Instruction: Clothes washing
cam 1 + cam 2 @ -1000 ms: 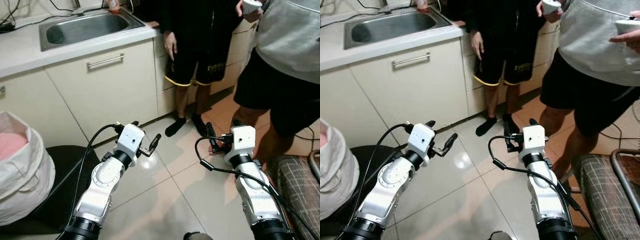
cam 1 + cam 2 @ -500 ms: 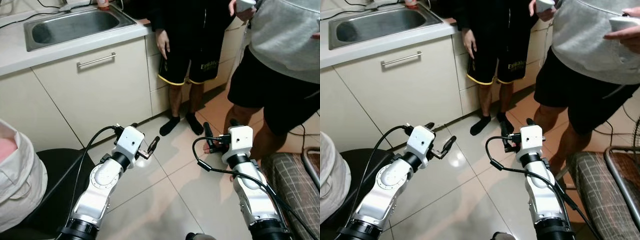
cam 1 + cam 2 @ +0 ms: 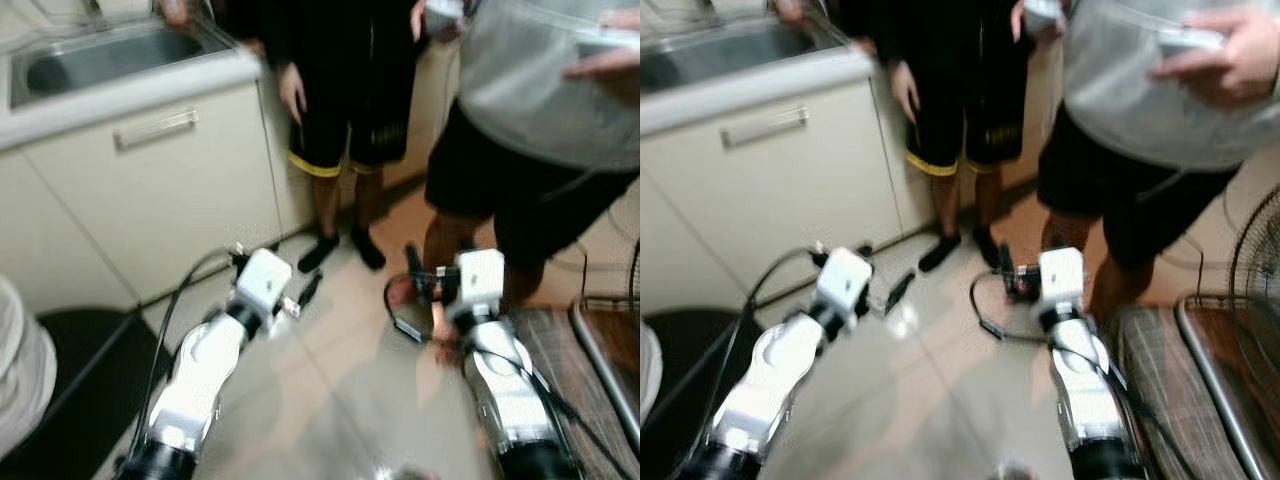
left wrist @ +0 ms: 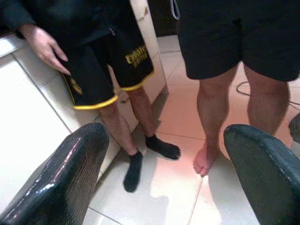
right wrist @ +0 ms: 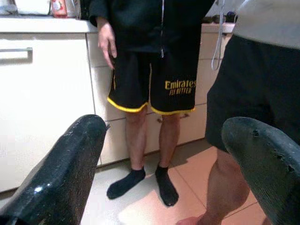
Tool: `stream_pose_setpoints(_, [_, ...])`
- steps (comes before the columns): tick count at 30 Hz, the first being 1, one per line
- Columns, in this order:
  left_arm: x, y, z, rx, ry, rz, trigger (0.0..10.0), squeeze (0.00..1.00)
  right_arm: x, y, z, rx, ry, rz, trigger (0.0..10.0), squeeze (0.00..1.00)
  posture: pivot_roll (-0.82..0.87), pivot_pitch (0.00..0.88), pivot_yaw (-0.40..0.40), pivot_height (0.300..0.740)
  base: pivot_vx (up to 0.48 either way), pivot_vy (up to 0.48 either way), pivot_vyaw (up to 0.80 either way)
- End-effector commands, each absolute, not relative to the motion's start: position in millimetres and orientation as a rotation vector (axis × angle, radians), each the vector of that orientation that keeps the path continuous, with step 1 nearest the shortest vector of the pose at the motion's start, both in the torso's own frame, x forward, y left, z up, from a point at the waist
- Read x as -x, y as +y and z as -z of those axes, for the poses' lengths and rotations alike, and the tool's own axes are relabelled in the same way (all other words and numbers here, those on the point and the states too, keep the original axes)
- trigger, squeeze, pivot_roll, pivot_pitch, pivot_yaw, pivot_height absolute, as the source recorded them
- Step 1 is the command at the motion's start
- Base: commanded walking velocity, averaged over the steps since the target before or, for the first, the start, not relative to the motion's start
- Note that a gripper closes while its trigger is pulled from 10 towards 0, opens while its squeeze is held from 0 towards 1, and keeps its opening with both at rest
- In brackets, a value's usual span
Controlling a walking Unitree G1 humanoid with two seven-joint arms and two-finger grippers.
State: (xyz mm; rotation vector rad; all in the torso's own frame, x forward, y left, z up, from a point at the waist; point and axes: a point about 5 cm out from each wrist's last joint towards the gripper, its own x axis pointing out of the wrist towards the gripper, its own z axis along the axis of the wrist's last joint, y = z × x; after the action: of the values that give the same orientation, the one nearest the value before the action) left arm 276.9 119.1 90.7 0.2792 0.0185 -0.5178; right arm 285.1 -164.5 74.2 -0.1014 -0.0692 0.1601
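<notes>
The eye views are blurred by motion. A white cloth laundry bag (image 3: pixel 14 372) peeks in at the far left edge, on a black mat (image 3: pixel 85 385). Both silver arms are held out low over the tiled floor. My left gripper (image 3: pixel 296 284) is open with nothing between its fingers (image 4: pixel 77 164). My right gripper (image 3: pixel 424 280) is open too, and its black fingers (image 5: pixel 70 159) frame two people's legs. No clothes are held.
A person in black shorts with yellow trim (image 3: pixel 345 120) stands by the cream cabinet (image 3: pixel 150 190) under the steel sink (image 3: pixel 85 60). A second person in a grey top (image 3: pixel 545 110) stands close ahead on the right. A plaid seat (image 3: pixel 595 370) and a fan (image 3: pixel 1258 245) are at the right.
The whole picture has slid left and blurred, so the camera is turning right. The laundry bag has nearly left the view. Both arms keep their pose, grippers still open.
</notes>
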Motion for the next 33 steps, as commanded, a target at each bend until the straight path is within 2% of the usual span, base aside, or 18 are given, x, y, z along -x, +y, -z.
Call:
stream_pose_setpoints(1, [-274.7,116.3,-94.9,-0.277,-0.008,0.550,10.0,0.00,-284.4,-166.0,-75.1,0.097,-0.079,-0.155,10.0,0.00,-0.14,0.000,0.074,0.740,0.251,0.000,0.00])
stream_pose_setpoints(28, [-271.3,111.7,-97.6,-0.277,-0.028,0.574,10.0,0.00,-286.2,-162.7,-76.7,0.100,-0.091,-0.175,10.0,0.00,-0.13,0.000,0.064,0.740,0.479,0.000,0.00])
stream_pose_setpoints(33, [-274.6,118.2,-90.2,-0.294,0.028,0.515,10.0,0.00,-286.7,-162.5,-75.5,0.105,-0.079,-0.176,10.0,0.00,-0.13,0.000,0.064,0.740,0.000,0.000,-0.29])
